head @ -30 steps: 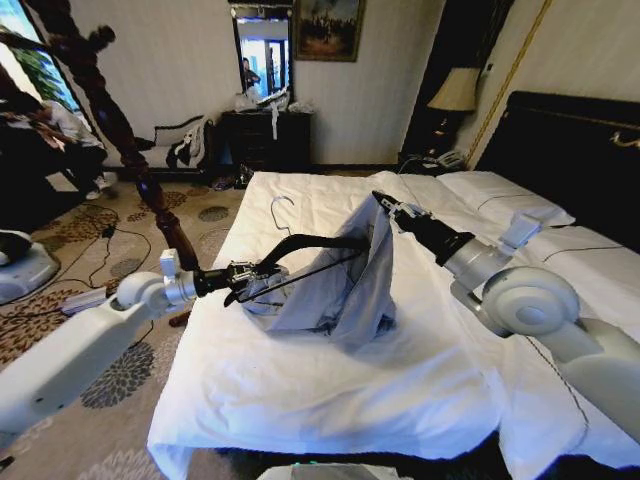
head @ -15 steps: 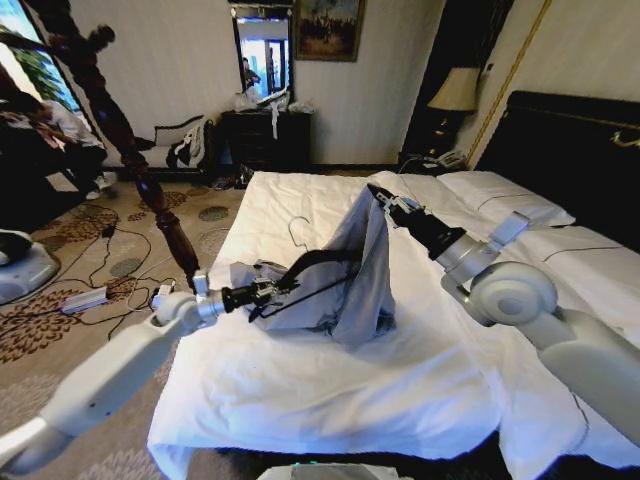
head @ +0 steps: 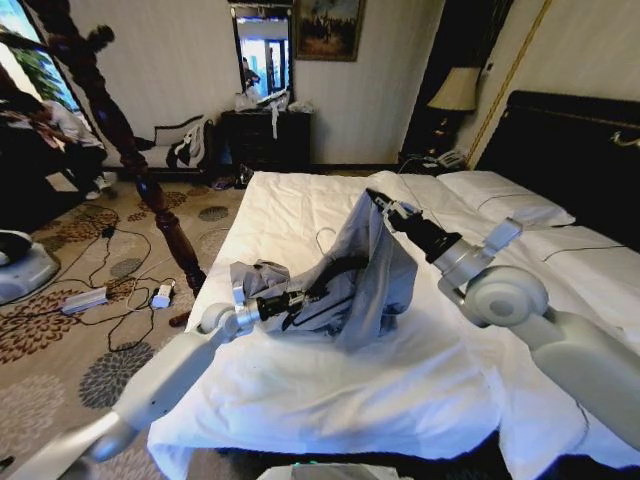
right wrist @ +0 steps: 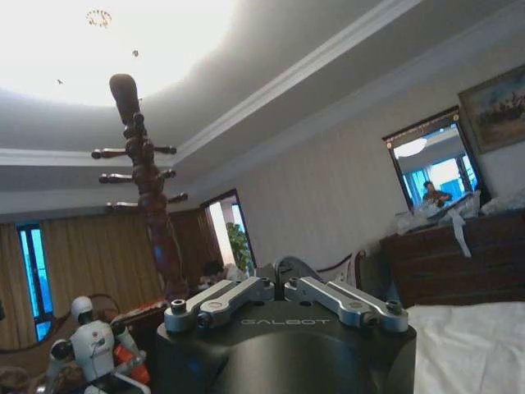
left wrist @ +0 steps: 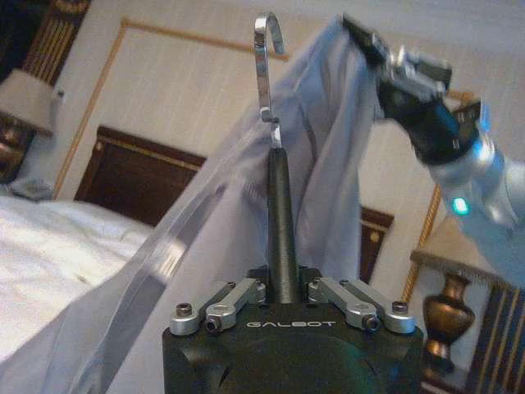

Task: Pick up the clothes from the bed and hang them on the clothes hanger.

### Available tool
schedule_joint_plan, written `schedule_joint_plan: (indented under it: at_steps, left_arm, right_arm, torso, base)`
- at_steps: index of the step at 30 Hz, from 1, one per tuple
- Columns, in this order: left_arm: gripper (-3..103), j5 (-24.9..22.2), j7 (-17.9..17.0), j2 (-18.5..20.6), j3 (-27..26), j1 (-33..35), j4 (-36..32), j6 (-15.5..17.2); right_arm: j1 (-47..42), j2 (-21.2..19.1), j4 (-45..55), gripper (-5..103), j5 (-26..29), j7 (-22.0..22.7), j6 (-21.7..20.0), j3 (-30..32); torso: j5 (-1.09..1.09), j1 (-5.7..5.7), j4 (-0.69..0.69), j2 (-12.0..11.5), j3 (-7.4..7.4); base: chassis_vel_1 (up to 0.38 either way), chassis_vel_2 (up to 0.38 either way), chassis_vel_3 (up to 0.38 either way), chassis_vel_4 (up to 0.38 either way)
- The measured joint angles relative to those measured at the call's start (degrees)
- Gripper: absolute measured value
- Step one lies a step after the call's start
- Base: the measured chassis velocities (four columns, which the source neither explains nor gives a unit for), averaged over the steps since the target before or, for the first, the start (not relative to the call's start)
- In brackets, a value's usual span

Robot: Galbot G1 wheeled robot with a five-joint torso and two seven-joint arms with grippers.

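"GALBOT" on the black body of the left gripper (left wrist: 283,283) and of the right gripper (right wrist: 283,289)

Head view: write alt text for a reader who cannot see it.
Over a white bed, the right gripper holds a pale blue-grey shirt up by one edge, while the left gripper, low beside it, grips a black hanger reaching into the fabric. A dark wooden coat stand rises beyond the bed's corner.

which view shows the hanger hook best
The left wrist view: the clothes hanger hook stands clear above the left end effector, against the clothes. In the head view the hook is small and half buried. The right wrist view faces the room.
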Motion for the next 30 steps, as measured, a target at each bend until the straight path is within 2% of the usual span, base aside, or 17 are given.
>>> schedule_joint_plan:
  at_steps: [5,13,21,30]
  left_arm:
    - [16,-0.16,0.04,-1.82,-1.96,0.26,0.23,-0.03]
    - [16,0.02,-0.28,-4.07,-2.23,-0.36,1.00,-0.18]
    - [16,-0.76,-0.81,-5.77,-2.26,-3.44,2.32,-0.28]
    - [16,-0.89,-1.05,-6.72,-1.02,-5.29,3.35,-0.28]
  right_arm:
    - [-1.34,0.02,0.61,0,-0.80,-0.31,0.28,-1.12]
    - [0.39,0.08,0.60,0,-2.69,-2.77,0.76,-5.57]
    - [0.53,1.03,0.57,0,-4.06,-2.79,-1.31,-10.57]
    - [2.16,2.79,-0.67,0,-4.18,-2.64,-1.57,-13.08]
  torso:
    - [0.00,0.00,0.01,0.00,0.00]
    - [-0.02,0.00,0.02,0.01,0.00]
    - [-0.01,0.00,0.01,0.01,0.00]
    - [-0.01,0.00,0.02,0.01,0.00]
  base:
    - [0.000,0.000,0.000,0.000]
    - [0.000,0.000,0.000,0.000]
    - [0.000,0.000,0.000,0.000]
    - [0.000,0.000,0.000,0.000]
